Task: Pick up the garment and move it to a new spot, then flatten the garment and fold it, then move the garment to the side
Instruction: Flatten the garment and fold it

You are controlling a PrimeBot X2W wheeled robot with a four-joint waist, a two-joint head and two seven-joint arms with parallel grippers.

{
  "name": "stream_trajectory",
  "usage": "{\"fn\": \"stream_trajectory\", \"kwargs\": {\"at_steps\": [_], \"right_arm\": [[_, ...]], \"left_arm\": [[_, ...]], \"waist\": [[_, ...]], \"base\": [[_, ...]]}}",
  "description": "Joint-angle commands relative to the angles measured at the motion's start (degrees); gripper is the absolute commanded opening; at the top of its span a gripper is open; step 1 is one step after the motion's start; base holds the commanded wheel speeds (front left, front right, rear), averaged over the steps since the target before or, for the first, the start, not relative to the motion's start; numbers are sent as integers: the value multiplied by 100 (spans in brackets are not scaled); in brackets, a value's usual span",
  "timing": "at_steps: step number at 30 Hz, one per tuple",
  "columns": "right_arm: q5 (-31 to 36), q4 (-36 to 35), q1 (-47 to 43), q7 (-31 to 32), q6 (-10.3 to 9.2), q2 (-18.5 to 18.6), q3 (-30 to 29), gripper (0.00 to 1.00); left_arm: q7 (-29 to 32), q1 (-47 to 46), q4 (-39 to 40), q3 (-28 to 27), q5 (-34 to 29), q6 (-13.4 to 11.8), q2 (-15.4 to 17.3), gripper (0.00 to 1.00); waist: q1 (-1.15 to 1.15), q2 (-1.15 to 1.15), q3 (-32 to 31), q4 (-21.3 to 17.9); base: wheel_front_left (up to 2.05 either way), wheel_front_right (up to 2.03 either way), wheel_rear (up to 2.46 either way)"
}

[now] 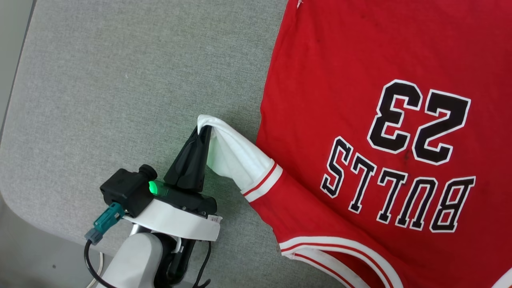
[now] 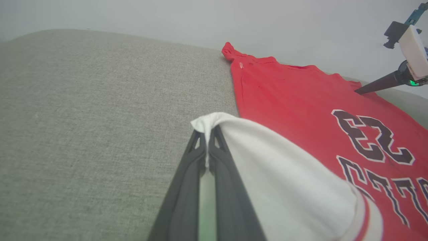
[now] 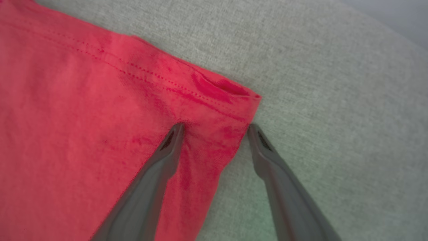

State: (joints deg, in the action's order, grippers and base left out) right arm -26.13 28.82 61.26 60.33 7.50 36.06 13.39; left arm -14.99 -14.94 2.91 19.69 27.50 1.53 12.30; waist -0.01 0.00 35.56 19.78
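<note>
Grey woven cloth covers the bench (image 1: 120, 80), which has a rounded corner; pale floor (image 1: 28, 256) shows past that corner, and a plain pale wall (image 2: 167, 16) stands behind the bench.

The left tool (image 1: 204, 130) is clenched on the tip of the shirt (image 1: 340, 80)'s white sleeve (image 1: 236, 156). It lifts the sleeve off the bench, so the cloth hangs taut from the fingertips down to the striped cuff. The rest of the shirt lies flat to the right of this tool.

The right tool (image 3: 215, 126) stands wide open and holds nothing. It straddles the shirt's side edge just short of the hem (image 3: 187, 87) corner, with one fingertip over the red cloth and the other over bare bench just beside it.

The shirt's long axis runs away from the robot, a little tilted. Its striped neckline (image 1: 332, 244) is at the near end and its hem at the far end. The "BULLS 23" lettering (image 1: 404, 160) faces up and reads upside down in the head view.
</note>
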Motion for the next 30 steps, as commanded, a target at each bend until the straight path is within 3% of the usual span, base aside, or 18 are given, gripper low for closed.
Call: {"fn": "stream_trajectory", "kwargs": {"at_steps": [1, 2, 3, 10, 16, 23, 30], "right_arm": [[-26, 287, -524, 81, -2, -93, 162, 87], [-9, 270, -549, 62, -2, -56, 180, 24], [-4, 246, -555, 19, -2, -32, 183, 0], [-58, 78, -210, -494, -3, -51, 183, 0], [-381, -213, -288, -1063, -3, 125, 570, 0], [-1124, -953, -1155, -1543, -3, 810, 1007, 0], [-1708, -1656, -2624, -2003, -3, 1477, 725, 0]], "left_arm": [[-27, -82, -14, -52, -31, 40, -33, 0], [-27, -77, -28, -75, -63, 53, -63, 0], [-27, -72, -46, -100, -75, 82, -89, 0], [-27, 55, -250, -296, -219, 184, -184, 0], [-27, 294, -422, -422, -296, 210, -199, 0], [-6, 737, -566, -479, -287, 123, -61, 0], [64, 1130, -532, -567, -238, -6, 69, 0]], "waist": [[1, 0, -1, 5], [1, 0, -6, 10], [1, 0, -19, 11], [1, 0, -322, -90], [1, 0, -907, -269], [1, 0, -1656, -554], [1, 0, -2202, -862]], "base": [[0, 0, 0], [0, 0, 0], [0, 0, 0], [0, 0, 0], [0, 0, 0], [0, 0, 0], [0, 0, 0]]}}
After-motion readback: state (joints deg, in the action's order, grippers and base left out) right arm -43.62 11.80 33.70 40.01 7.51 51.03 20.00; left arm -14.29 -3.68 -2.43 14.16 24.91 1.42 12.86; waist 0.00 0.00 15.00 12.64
